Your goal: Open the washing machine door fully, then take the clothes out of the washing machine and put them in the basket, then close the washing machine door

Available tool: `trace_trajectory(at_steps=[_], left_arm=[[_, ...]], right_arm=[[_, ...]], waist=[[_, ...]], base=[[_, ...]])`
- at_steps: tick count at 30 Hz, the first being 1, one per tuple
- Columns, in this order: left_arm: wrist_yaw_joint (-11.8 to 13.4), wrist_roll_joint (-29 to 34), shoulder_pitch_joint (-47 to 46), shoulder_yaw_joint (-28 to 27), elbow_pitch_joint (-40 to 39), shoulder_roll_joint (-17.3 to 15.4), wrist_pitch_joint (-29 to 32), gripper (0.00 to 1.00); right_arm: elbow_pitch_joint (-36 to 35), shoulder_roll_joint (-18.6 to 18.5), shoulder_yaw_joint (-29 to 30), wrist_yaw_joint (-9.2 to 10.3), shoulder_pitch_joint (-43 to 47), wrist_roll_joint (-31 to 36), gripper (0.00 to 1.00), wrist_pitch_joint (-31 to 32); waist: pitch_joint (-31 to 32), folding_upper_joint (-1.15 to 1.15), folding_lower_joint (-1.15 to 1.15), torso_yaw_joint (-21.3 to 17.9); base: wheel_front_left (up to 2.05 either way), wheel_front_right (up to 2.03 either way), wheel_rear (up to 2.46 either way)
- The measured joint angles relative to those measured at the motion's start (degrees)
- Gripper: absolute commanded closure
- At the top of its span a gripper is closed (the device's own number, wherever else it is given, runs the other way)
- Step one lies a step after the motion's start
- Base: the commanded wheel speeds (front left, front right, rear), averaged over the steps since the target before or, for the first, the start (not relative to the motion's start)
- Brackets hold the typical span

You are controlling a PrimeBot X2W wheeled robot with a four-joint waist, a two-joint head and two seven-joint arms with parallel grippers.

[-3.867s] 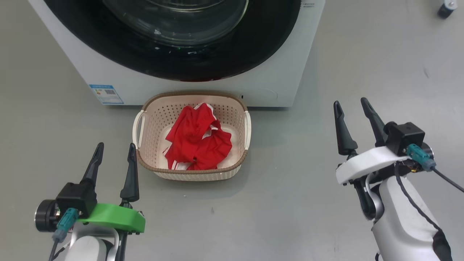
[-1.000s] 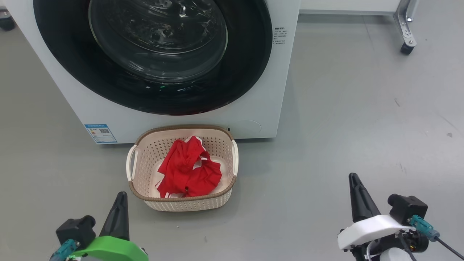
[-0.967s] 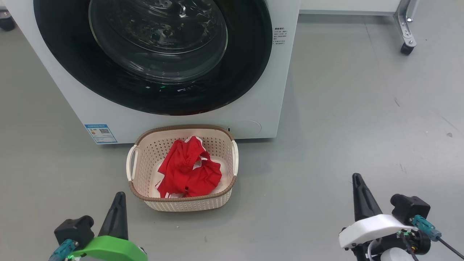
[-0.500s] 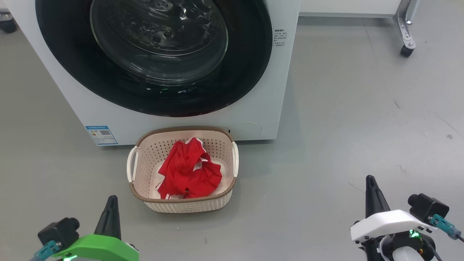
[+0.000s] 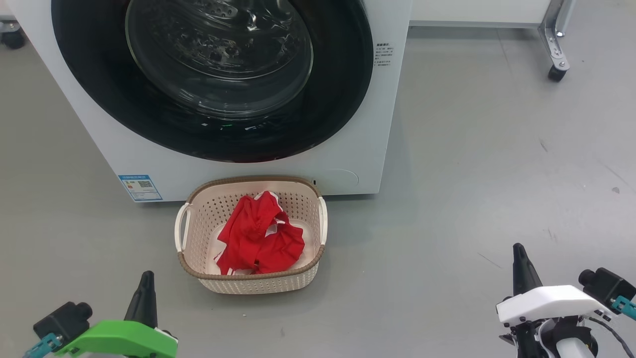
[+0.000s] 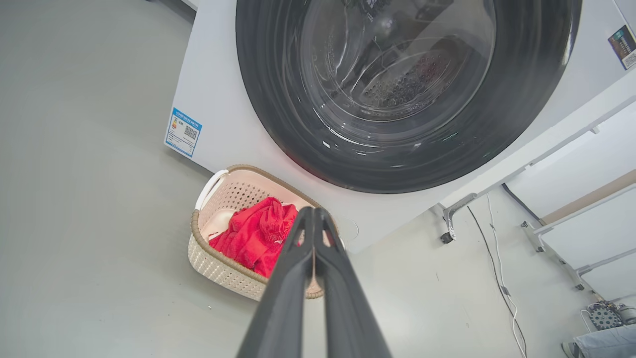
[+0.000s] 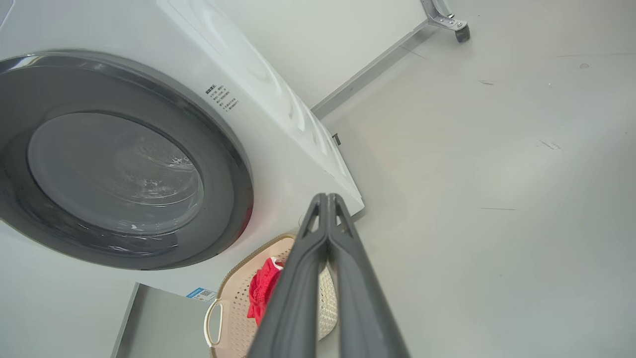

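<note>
The white washing machine [image 5: 365, 124] stands ahead with its black-rimmed glass door [image 5: 218, 59] shut flat against the front. On the floor just before it sits the cream basket [image 5: 258, 284], holding the red clothes [image 5: 259, 237]. My left gripper [image 5: 145, 281] hovers low at the lower left, shut and empty, short of the basket. Far off to the lower right, my right gripper [image 5: 518, 253] is shut as well, with nothing in it. In the left wrist view the fingers [image 6: 313, 219] are pressed together, pointing at the basket [image 6: 223, 271] and clothes [image 6: 253, 233]. The right wrist fingers [image 7: 326, 204] also meet.
A blue label [image 5: 140, 187] is stuck low on the machine's front left. A metal frame leg with a castor [image 5: 555, 72] stands at the back right. Grey floor stretches wide on the right of the machine.
Both grippers have sunk lower and outward in the head view, and are now shut. Nearly four seconds back both were open, and the camera looked closer down at the basket.
</note>
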State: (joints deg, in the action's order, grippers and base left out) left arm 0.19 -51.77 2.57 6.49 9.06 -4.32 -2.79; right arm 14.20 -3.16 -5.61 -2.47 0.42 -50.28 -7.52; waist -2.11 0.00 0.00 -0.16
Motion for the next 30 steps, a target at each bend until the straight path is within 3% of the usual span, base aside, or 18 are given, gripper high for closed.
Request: trace_trajectory(at_steps=[30], left_arm=[[-3.58, -22.1, -2.65, -4.11, 3.22, -0.01, 3.32, 1.0]], right_arm=[[0.23, -1.08, 4.15, -2.04, -1.42, -23.9, 1.0, 4.85]], waist=[[1.01, 0.0, 0.0, 0.09]], base=[[0.0, 0.0, 0.0]])
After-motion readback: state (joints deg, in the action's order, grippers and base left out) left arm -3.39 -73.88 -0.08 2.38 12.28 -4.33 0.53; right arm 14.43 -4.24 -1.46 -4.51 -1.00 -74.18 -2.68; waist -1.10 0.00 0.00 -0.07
